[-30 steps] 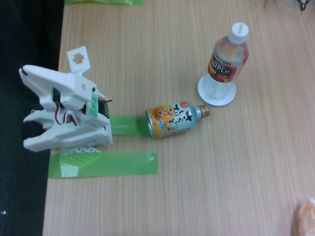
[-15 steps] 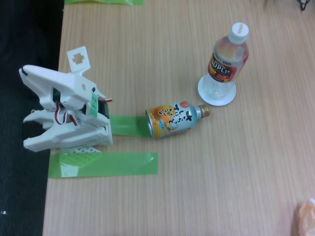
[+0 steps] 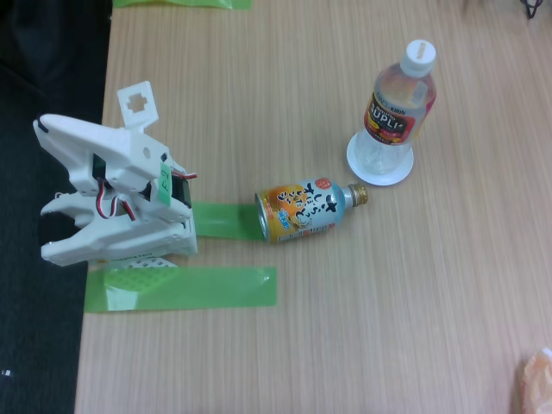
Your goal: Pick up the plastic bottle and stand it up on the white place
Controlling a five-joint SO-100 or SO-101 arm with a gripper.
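Change since the earlier frames: none; arm, bottles and plate are all sitting exactly as before.

Plastic bottle (image 3: 398, 105): clear, ribbed, white cap, red-black-yellow label; standing upright on the white plate (image 3: 379, 169), upper right of the fixed view. Apparently empty, so likely light, thin-walled and easily crushed or tipped; best taken at the labelled waist, gently.

Orange and light-blue bottle-can (image 3: 306, 210): lying on its side, mid-table, touching a green tape strip (image 3: 222, 221).

Gripper (image 3: 52, 222): folded at the table's left edge, well apart from both bottles; whether its jaws are parted or closed cannot be told.
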